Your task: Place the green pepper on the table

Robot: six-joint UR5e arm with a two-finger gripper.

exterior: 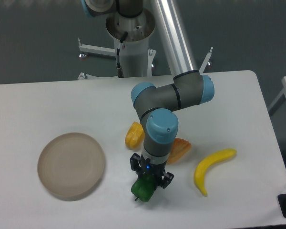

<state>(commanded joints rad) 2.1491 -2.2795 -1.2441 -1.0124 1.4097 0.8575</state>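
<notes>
The green pepper (143, 189) is small, glossy and dark green, with its thin stem pointing down-left. It sits at the front middle of the white table (47, 100), low at or just above the surface; I cannot tell whether it touches. My gripper (150, 182) points straight down over it and its fingers close on the pepper's top. The wrist hides the pepper's upper part.
A round beige plate (71, 165) lies to the left. A yellow-orange pepper (134, 135) and an orange piece (179, 149) lie just behind the gripper. A yellow banana (210, 169) lies to the right. The arm's base (131, 43) stands at the back.
</notes>
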